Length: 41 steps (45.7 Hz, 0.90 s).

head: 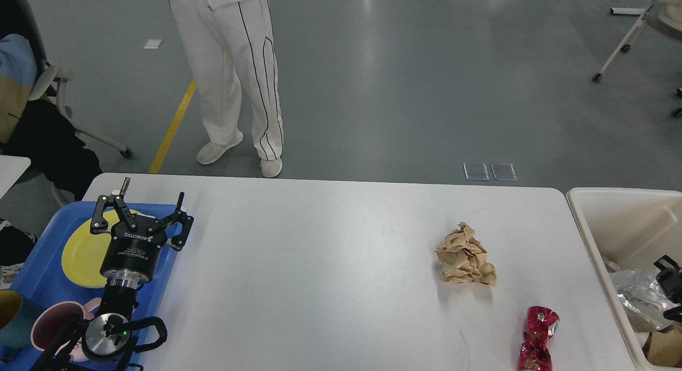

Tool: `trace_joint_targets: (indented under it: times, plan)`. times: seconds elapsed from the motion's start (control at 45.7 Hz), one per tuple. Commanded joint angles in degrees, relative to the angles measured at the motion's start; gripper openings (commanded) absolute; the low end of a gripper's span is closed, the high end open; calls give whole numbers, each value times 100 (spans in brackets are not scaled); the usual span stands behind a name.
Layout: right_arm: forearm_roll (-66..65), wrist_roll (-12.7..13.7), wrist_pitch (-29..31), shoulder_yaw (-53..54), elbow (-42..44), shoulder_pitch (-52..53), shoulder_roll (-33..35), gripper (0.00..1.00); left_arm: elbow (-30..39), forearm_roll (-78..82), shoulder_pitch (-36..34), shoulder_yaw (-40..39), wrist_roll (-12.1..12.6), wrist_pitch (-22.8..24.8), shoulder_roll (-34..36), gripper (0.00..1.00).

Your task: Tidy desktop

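The worktop (319, 264) is a broad white slab with rounded corners that fills the lower half of the head view, its long axis running left to right and its far edge facing the person in white trousers (234, 78) who stands just beyond it. As a rigid, smooth surface it is not something to lift; tidying it means clearing what lies on it. Taking the crumpled brown paper (467, 255) as the landmark: it sits right of the worktop's middle, looks light and springy, and would likely crush under a pinch, so a grasp across its bulging upper folds seems best. Nearer the robot and to the right of the paper lies a red foil wrapper (537, 338), twisted, its long axis running roughly toward and away from the robot; it looks light, slick and crinkly, and its narrowed waist seems the surest place to take hold. Further right of the paper, past the worktop's edge, stands a cream bin (586, 222) already holding clear plastic and other scraps. Far to the left of the paper a blue tray (37, 259) overlaps the worktop's corner, carrying a yellow plate (80, 259) and a pink mug (53, 320). The left pincer (141, 216) hovers over the tray with its fingers spread and nothing between them. The right pincer (668, 285) shows only as a dark shape over the bin, and whether it is spread or closed cannot be told.
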<state>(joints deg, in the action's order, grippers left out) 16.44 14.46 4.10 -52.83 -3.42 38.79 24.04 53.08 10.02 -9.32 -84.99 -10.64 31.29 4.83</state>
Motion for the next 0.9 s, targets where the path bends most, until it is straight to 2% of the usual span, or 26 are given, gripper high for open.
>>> trace_joint_targets:
  times: [0.0, 0.153, 0.634, 0.656, 0.678, 0.766, 0.809, 0.831, 0.875]
  plan:
    - [0, -4, -541, -26, 140, -346, -251, 0, 1, 0, 0, 0, -8, 0, 0, 96]
    - [0, -4, -753, -8, 149, -513, -330, 0, 1, 0, 0, 0, -8, 0, 0, 96]
    - [9, 13, -841, 10, 140, -909, -638, 2, 1, 0, 0, 0, -8, 0, 0, 96]
    - [9, 13, -849, 1, 149, -909, -638, 14, 1, -9, 0, 0, -8, 0, 0, 96]
    - [9, 5, -867, -8, 158, -909, -629, 33, 1, 0, -9, 0, -8, 0, 0, 96]
    - [0, 5, -1016, -17, 149, -900, -655, 67, 1, 0, 0, 0, 1, 0, 0, 96]
    - [0, 5, -1113, -26, 158, -891, -682, 95, 1, 0, 0, 0, 1, 0, 0, 96]
    - [9, 13, -1139, -17, 158, -882, -682, 100, 1, 0, 0, 0, 1, 0, 0, 96]
    - [9, 5, -1166, -8, 140, -865, -682, 100, 1, 0, 0, 0, 1, 0, 0, 96]
